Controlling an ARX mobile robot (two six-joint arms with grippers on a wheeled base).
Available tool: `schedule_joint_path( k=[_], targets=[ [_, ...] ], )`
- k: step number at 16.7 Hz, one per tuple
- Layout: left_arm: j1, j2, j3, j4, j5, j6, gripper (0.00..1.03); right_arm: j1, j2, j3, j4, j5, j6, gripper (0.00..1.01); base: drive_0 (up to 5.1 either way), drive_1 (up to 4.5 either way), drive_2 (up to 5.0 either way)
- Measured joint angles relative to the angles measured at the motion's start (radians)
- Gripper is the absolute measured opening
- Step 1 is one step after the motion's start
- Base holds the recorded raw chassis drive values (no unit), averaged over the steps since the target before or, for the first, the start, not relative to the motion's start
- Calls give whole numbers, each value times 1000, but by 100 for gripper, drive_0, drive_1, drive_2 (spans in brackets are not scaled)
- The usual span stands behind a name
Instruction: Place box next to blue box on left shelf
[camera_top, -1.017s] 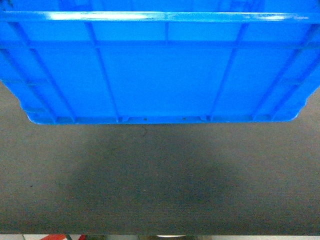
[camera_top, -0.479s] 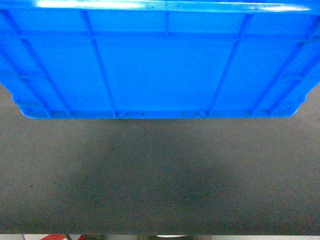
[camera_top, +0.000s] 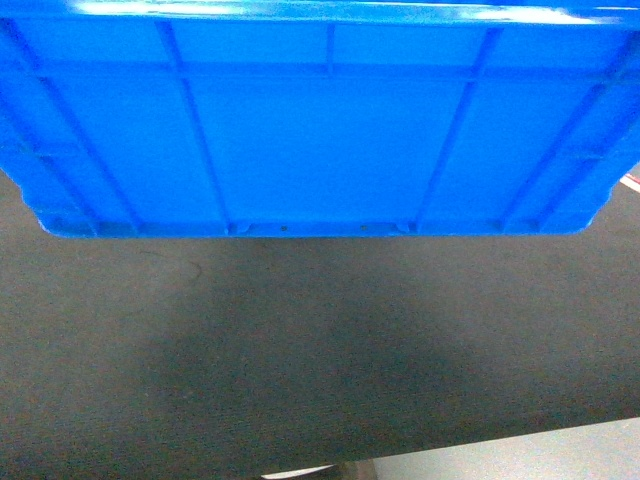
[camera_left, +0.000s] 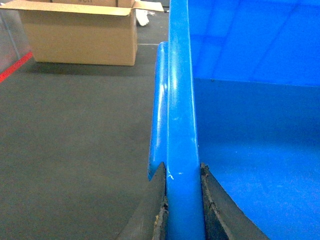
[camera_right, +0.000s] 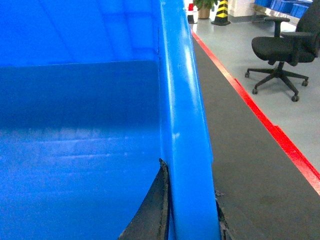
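Observation:
The box (camera_top: 320, 120), a large bright-blue ribbed crate, fills the top half of the head view and hangs above dark grey carpet. My left gripper (camera_left: 183, 200) is shut on the box's left rim (camera_left: 180, 100), one dark finger on each side of the wall. My right gripper (camera_right: 192, 200) is shut on the box's right rim (camera_right: 182, 100) in the same way. The box's inside (camera_right: 75, 125) is bare. Neither gripper shows in the head view. The left shelf and the other blue box are out of view.
Dark carpet (camera_top: 320, 350) spreads below the box. An open cardboard carton (camera_left: 80, 32) stands on the floor to the left. Red floor tape (camera_right: 270, 125) borders light grey floor on the right, where a black office chair (camera_right: 282, 50) and a yellow-black cone (camera_right: 221, 12) stand.
The carpet under the box has shifted: light grey floor now shows at the bottom right of the head view. The box has slid slightly up in the frame. Both grips are unchanged.

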Motion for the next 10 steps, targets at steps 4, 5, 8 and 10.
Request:
schedule_joint_path(
  k=[4, 5, 8, 10],
  targets=[
    [0, 0, 0, 1, -1, 0, 10, 0, 0, 0, 3, -1, -1, 12, -172, -172, -172],
    [0, 0, 0, 1, -1, 0, 10, 0, 0, 0, 3, -1, -1, 12, -166, -166, -166],
    [0, 0, 0, 1, 0, 0, 10, 0, 0, 0, 2, -1, -1, 12, -158, -158, -158],
    [0, 0, 0, 1, -2, 0, 10, 0, 0, 0, 3, -2, -1, 12, -168, -168, -168]
  ],
)
